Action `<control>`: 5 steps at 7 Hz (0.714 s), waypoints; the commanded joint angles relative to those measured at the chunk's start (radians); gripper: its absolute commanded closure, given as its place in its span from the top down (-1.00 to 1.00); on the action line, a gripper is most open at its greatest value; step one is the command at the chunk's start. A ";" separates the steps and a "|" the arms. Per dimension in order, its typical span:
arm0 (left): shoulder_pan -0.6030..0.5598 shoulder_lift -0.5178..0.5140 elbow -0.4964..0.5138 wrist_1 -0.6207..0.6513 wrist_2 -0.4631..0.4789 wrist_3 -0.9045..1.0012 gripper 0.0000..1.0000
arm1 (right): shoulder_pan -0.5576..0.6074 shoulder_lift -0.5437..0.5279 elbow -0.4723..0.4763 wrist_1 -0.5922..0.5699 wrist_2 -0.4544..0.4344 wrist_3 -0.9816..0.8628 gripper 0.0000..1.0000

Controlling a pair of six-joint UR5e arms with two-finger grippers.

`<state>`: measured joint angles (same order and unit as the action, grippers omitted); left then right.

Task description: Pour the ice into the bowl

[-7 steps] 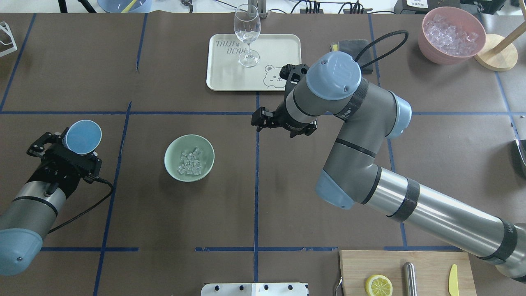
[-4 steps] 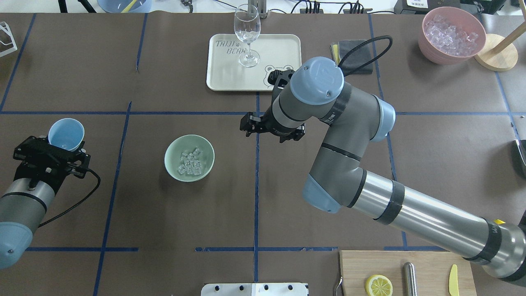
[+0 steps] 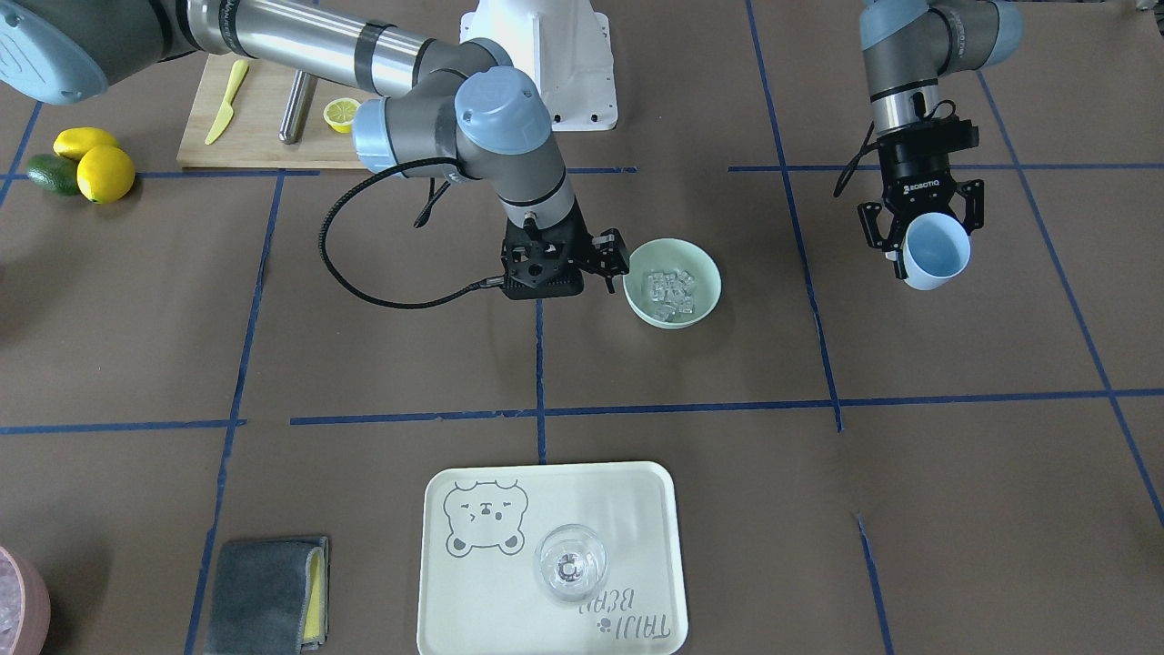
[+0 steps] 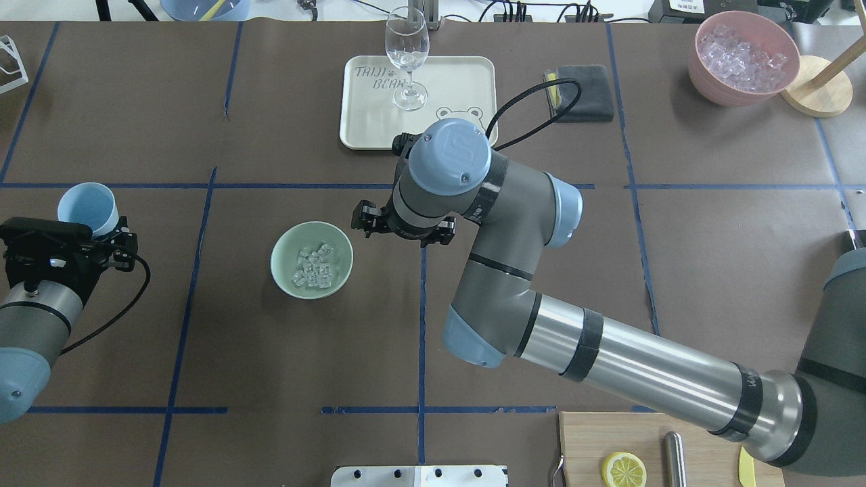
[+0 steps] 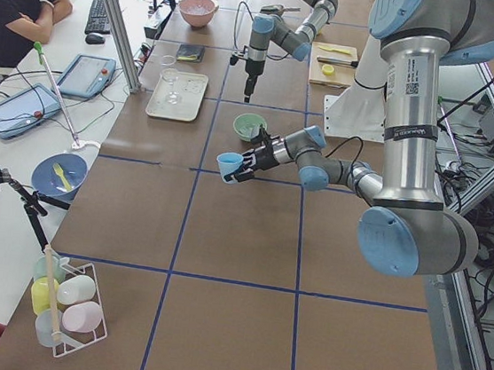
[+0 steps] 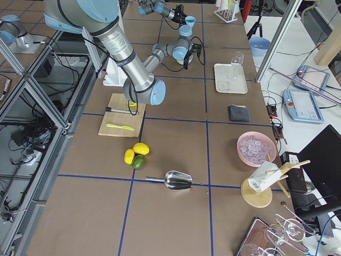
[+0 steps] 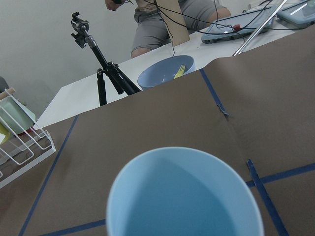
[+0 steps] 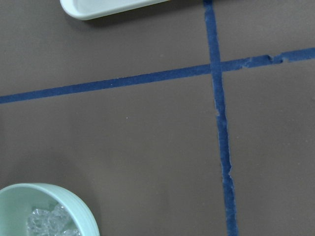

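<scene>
Mint-green bowl (image 4: 279, 251): sitting on the brown surface (image 4: 270, 352), a little left of the middle, well apart from the cup.
Ice (image 4: 312, 265): lying in a small heap inside the bowl, so the pouring is looking done.
Light blue cup (image 7: 184, 196): being held upright, mouth up, over at the left side. No ice is showing inside it, so nothing is likely to be spilling.
Left end effector (image 3: 923, 238): pinching the cup from both sides and holding it away from the bowl.
Right end effector (image 3: 609, 256): hanging just beside the bowl's right edge. Nothing is showing in it. Its fingers are spread wide.
Next, my guess: the cup is needing a safe spot to be set down.
</scene>
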<state>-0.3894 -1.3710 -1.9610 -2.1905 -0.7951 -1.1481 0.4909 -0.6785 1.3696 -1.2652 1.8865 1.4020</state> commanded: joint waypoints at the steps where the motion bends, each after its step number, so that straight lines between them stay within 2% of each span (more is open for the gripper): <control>1: -0.047 -0.048 0.011 0.006 -0.018 -0.013 -1.00 | -0.056 0.098 -0.119 0.001 -0.071 0.012 1.00; 3: -0.051 -0.051 0.033 0.000 -0.029 -0.094 -1.00 | -0.093 0.123 -0.174 0.000 -0.099 0.011 0.96; 4: -0.052 -0.050 0.040 0.000 -0.030 -0.097 -1.00 | -0.095 0.123 -0.181 0.000 -0.099 0.017 0.30; 5: -0.051 -0.051 0.092 -0.026 -0.027 -0.104 -1.00 | -0.095 0.122 -0.181 -0.002 -0.098 0.017 -0.70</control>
<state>-0.4404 -1.4208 -1.9123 -2.1963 -0.8237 -1.2389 0.3989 -0.5574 1.1943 -1.2657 1.7890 1.4171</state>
